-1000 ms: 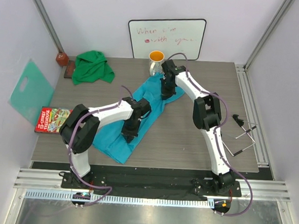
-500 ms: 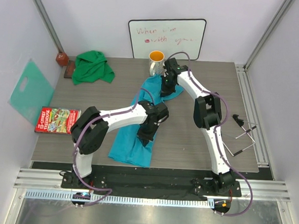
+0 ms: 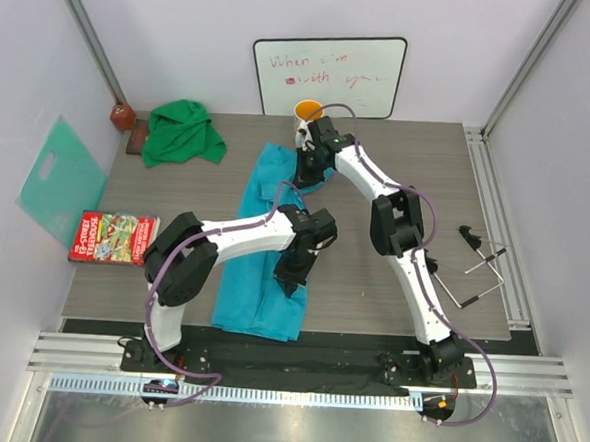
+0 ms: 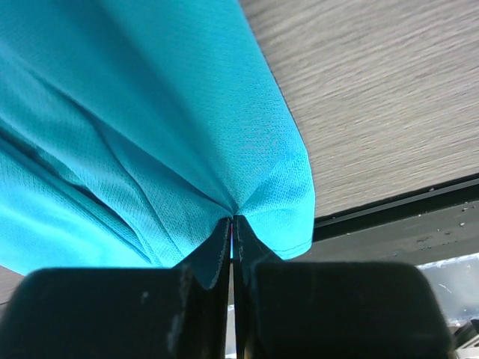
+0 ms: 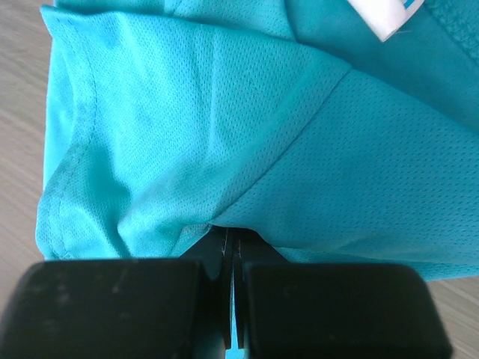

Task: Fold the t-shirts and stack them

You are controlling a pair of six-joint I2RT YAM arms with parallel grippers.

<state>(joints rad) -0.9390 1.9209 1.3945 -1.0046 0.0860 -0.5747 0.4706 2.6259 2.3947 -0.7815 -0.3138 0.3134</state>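
Observation:
The turquoise-blue t-shirt [image 3: 264,249] lies as a long strip down the middle of the table, from near the mug to the front edge. My left gripper [image 3: 294,277] is shut on its lower right part; the left wrist view shows the cloth [image 4: 187,127] pinched at the fingertips. My right gripper [image 3: 304,171] is shut on the shirt's far end; the right wrist view shows the cloth [image 5: 247,149] and a white label [image 5: 382,19]. The kelly green t-shirt [image 3: 183,132] lies bunched at the back left.
A mug [image 3: 305,115] stands just behind my right gripper, with a whiteboard [image 3: 329,75] against the back wall. A mint-teal plastic sheet [image 3: 61,179] leans at the left, a game box [image 3: 113,238] lies near it. A wire tool [image 3: 476,264] lies at the right.
Both grippers have pulled the turquoise-blue shirt: the left gripper moved right and toward the front, the right one moved left. The shirt went from a slanted heap to a straighter strip.

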